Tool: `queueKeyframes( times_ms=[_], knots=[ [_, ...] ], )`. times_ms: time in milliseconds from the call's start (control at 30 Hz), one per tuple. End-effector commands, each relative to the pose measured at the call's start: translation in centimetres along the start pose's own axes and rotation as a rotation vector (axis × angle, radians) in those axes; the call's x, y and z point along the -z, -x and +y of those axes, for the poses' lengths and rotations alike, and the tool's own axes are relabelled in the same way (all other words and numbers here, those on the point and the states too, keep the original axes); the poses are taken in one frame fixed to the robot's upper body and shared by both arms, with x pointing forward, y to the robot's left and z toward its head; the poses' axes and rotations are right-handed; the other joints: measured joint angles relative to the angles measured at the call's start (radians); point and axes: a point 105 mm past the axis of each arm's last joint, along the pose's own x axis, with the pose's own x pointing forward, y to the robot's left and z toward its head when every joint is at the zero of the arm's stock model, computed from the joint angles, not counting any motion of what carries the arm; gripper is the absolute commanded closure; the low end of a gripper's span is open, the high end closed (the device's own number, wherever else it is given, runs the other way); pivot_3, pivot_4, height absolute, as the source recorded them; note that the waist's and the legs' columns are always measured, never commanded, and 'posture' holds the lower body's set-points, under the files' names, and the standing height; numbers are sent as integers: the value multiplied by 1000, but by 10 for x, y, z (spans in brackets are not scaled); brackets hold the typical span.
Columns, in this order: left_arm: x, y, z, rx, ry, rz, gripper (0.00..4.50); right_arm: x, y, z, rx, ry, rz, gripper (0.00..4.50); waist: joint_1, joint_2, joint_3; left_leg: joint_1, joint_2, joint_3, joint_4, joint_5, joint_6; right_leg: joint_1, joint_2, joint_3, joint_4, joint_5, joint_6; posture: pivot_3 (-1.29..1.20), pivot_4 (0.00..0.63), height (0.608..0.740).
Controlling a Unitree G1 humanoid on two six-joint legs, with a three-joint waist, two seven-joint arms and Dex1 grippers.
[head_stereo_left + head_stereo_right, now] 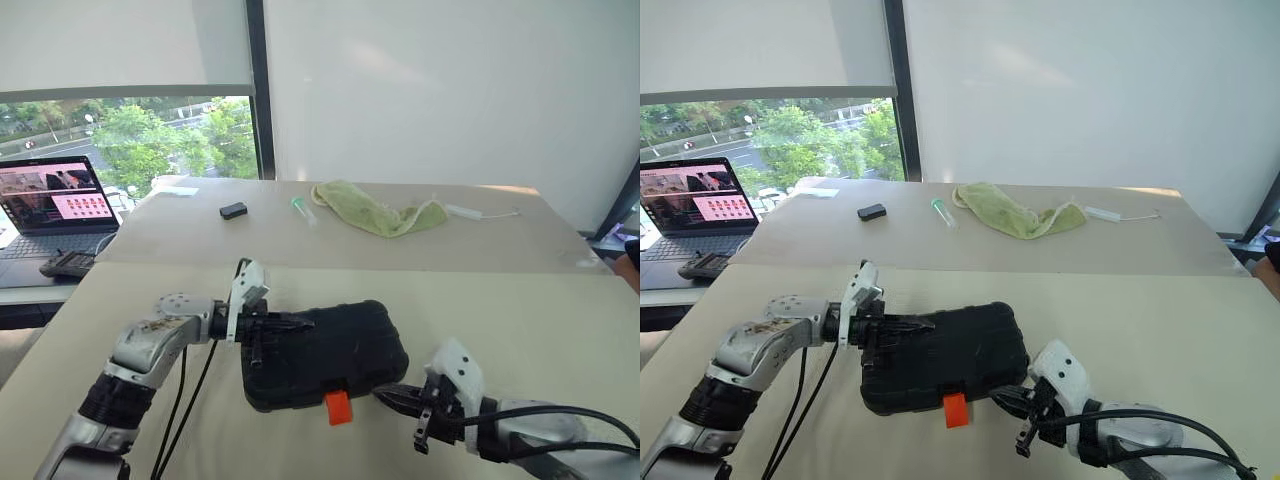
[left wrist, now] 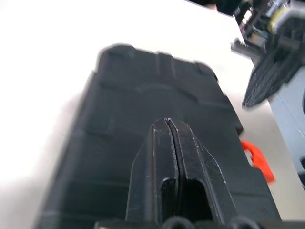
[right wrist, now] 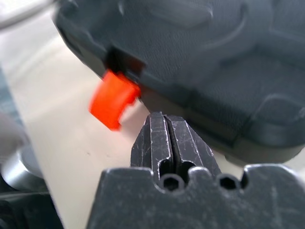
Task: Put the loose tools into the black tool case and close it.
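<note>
Lying shut, the stiff black tool case (image 1: 322, 355) is best pressed near its orange latch (image 1: 338, 407); left gripper (image 1: 296, 324) and right gripper (image 1: 392, 397) are closed, empty.

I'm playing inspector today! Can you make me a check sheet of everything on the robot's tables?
Surface: pale tabletop, bare around the case.
Job's things: black tool case lid down, orange latch sticking out; loose tools nothing seen.
Clutter: green cloth, small black box, small tube on the far table.
Grippers: left gripper shut, over the case; right gripper shut, beside the latch.
Cables: black cables along the left arm.
Surroundings: laptop, window.
</note>
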Motion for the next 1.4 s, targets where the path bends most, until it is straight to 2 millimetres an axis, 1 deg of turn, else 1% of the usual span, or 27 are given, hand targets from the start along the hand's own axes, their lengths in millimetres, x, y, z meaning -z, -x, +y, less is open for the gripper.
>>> queueKeyframes(
  times_ms=[33,200,300,367,433,500,533,567,600,667,700,733,833,867,967,1100,1200,1233,1267,1400],
  knots=[
    [-9,0,-7,22,-36,-17,4434,-5,-10,-34,146,33,-3,4500,-2,0,0,0,0,0,0,0,0,0,0,0,0,0,0,0,150,740],
    [-5,2,-7,2,-46,19,4434,-16,-12,-76,233,80,-11,4500,-2,0,0,-1,0,0,0,0,0,-1,0,0,1,0,0,0,150,740],
    [8,1,-6,-13,-45,91,4434,-22,-17,-95,249,105,-13,4500,-3,0,0,-1,0,0,0,0,0,-1,0,0,0,0,0,0,150,740],
    [18,-1,-6,-25,-45,148,4434,-23,-19,-97,220,113,-11,4500,-5,0,0,-1,-1,0,0,0,0,-1,1,0,0,0,0,0,150,740],
    [29,-3,-6,-30,-32,201,4434,-27,-13,-93,196,106,-29,4500,-4,0,0,-1,0,0,0,0,0,-1,1,0,0,0,1,0,150,740],
    [45,-2,-3,-56,-6,270,4500,-29,-7,-76,124,97,-45,3919,1,1,0,-1,0,0,0,0,0,0,1,-1,0,0,1,0,150,740],
    [51,-2,-3,-56,-12,289,4500,-31,-4,-65,85,82,-59,3744,2,2,-1,-1,0,0,0,-1,1,0,0,-1,0,-1,1,0,150,740],
    [54,-2,-3,-58,-7,295,4500,-32,-2,-50,32,60,-74,3375,3,2,-1,-1,0,0,0,-1,1,0,0,-1,0,-1,2,0,150,740],
    [56,-3,-3,-59,-4,291,4500,-32,0,-37,-11,43,-80,2959,4,3,-2,-1,0,0,-1,-1,2,1,0,-1,0,-1,2,0,150,740],
    [55,-6,-3,-51,-10,273,4500,-32,-1,-22,-36,2,-90,2308,3,2,-3,1,0,-1,-1,-1,2,2,0,-1,0,-1,2,0,150,740],
    [54,-7,-4,-46,-13,267,4500,-30,-4,-16,-39,-12,-87,2033,2,2,-3,1,0,-1,-1,-1,2,3,-1,-1,0,-1,2,0,150,740],
    [54,-7,-4,-43,-18,264,4500,-29,-6,-13,-35,-27,-81,1628,2,2,-3,2,0,0,-1,-2,3,3,-2,0,0,-1,2,0,150,740],
    [56,-9,-6,-30,-32,264,4500,-22,-16,-13,17,-88,-55,540,3,1,-4,4,0,0,0,-1,2,4,-2,1,0,-1,2,0,150,740],
    [56,-9,-6,-24,-35,263,4500,-21,-21,-14,46,-107,-53,324,3,2,-5,4,0,0,0,-1,2,4,-2,1,0,0,1,0,150,740],
    [57,-8,-4,-21,-44,269,4500,-19,-28,-18,106,-126,-32,324,2,3,-6,4,0,0,0,-1,2,3,-1,1,1,-1,1,0,150,740],
    [58,-7,-3,-20,-49,273,4500,-19,-31,-15,109,-149,-32,324,3,3,-7,3,0,0,0,-1,2,2,-1,0,1,-1,1,0,150,740],
    [59,-7,-3,-22,-54,274,4500,-19,-34,-16,125,-164,-27,324,2,4,-7,3,0,0,-1,-1,2,2,-1,0,1,-1,1,0,150,740],
    [59,-7,-3,-23,-56,275,4500,-19,-34,-16,127,-166,-25,838,2,4,-7,3,0,0,-1,-1,2,2,-1,0,1,-1,1,0,150,740],
    [59,-6,-3,-23,-56,276,4500,-19,-35,-16,125,-166,-23,963,2,4,-7,3,0,0,-1,-1,2,3,-1,0,1,-1,1,0,150,740],
    [61,-5,-3,-25,-56,278,4500,-19,-37,-10,107,-166,-21,2268,1,4,-7,4,0,0,-1,-1,2,3,-1,0,1,-1,1,0,150,740]
  ],
)
